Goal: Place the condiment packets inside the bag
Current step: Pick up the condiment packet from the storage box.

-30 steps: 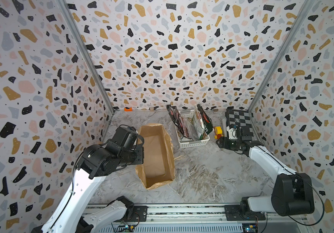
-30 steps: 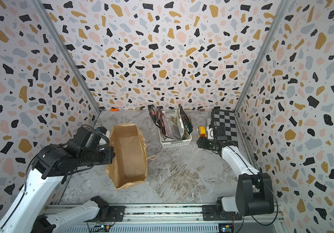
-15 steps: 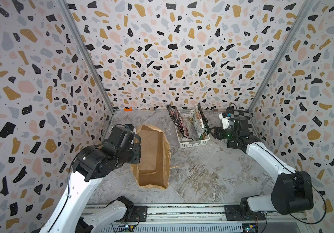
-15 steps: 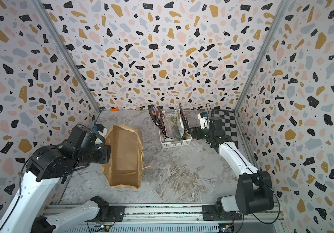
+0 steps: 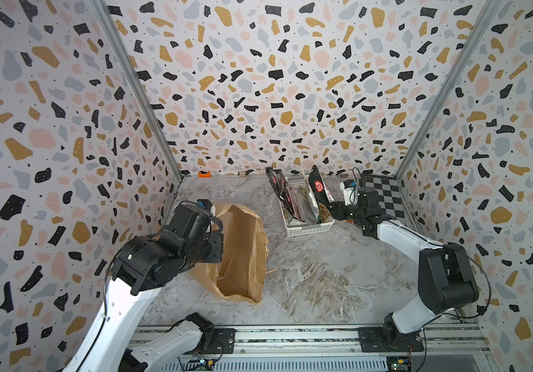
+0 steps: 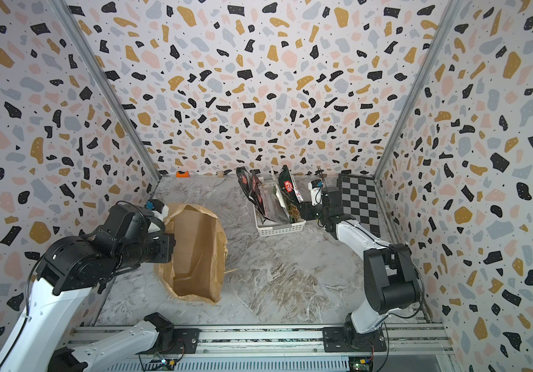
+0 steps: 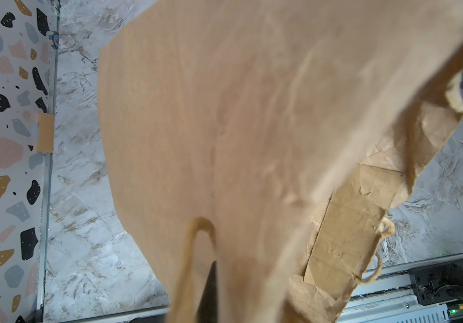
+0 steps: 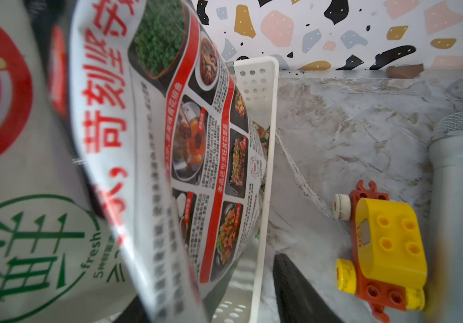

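The condiment packets stand on edge in a white perforated basket, at the back centre of the marble tabletop. A black packet with red logo leans over the basket's right wall toward the right gripper. In the right wrist view a cream packet with red lettering is close up, with a green-lettered packet beside it. One dark finger sits outside the basket wall. Pinching or not: cannot tell.

The brown paper bag is left of centre, well apart from the basket, mouth open. The left gripper is clamped tight on its rim, and paper fills the left wrist view.

A yellow-red toy car and a grey microphone lie right of the basket. A checkerboard is in the far right corner.
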Robot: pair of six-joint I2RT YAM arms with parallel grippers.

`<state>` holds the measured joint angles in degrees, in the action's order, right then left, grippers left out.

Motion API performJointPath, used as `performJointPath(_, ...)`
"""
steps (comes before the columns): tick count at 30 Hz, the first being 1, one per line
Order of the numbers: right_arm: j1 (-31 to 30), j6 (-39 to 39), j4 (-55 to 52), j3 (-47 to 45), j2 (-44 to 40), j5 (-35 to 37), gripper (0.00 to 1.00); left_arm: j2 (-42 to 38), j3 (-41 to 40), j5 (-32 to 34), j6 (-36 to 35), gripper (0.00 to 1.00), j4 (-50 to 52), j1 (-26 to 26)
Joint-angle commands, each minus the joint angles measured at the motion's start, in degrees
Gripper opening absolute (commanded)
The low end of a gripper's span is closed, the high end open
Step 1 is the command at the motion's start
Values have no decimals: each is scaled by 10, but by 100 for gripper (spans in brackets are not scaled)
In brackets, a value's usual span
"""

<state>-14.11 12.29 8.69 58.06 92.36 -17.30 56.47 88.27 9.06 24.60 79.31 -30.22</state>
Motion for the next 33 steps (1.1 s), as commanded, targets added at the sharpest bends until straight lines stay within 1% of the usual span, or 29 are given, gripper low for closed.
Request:
performJointPath(1,0,-8,48,15,17,-12,57,4,-3,-2,-9,0,-19,3)
performJointPath(3,-2,-10,69,16,28,-36,55,5,-3,-2,-7,0,-21,2)
performJointPath(6,-7,-24,101,11,38,-55,57,8,-5,-1,-7,0,-25,2)
performJointPath(8,-9,-27,127,6,47,-46,57,9,-7,-3,-7,0,-27,2)
performJointPath(10,-9,-26,130,10,56,-28,51,11,-6,-6,-6,0,-28,3)
performJointPath(12,-9,-28,129,15,63,-16,40,14,-2,-10,-6,0,-28,2)
performJointPath(13,-9,-30,128,16,60,-11,28,17,3,-13,-5,0,-28,2)
performJointPath(15,-9,-37,135,12,52,-5,12,22,14,-20,-4,0,-28,3)
performJointPath(16,-9,-42,141,9,45,-2,2,25,20,-26,-3,0,-29,2)
performJointPath(17,-9,-47,146,5,37,1,0,28,26,-34,-1,0,-30,3)
performJointPath(22,-9,-80,139,1,-19,11,0,45,45,-79,17,0,-50,4)
performJointPath(25,-9,-93,130,-2,-70,20,0,57,55,-115,33,0,-65,9)
performJointPath(29,-9,-97,104,-3,-140,42,0,73,56,-203,61,0,-102,26)
performJointPath(33,-9,-95,61,0,-205,36,0,86,21,-289,85,0,-147,49)
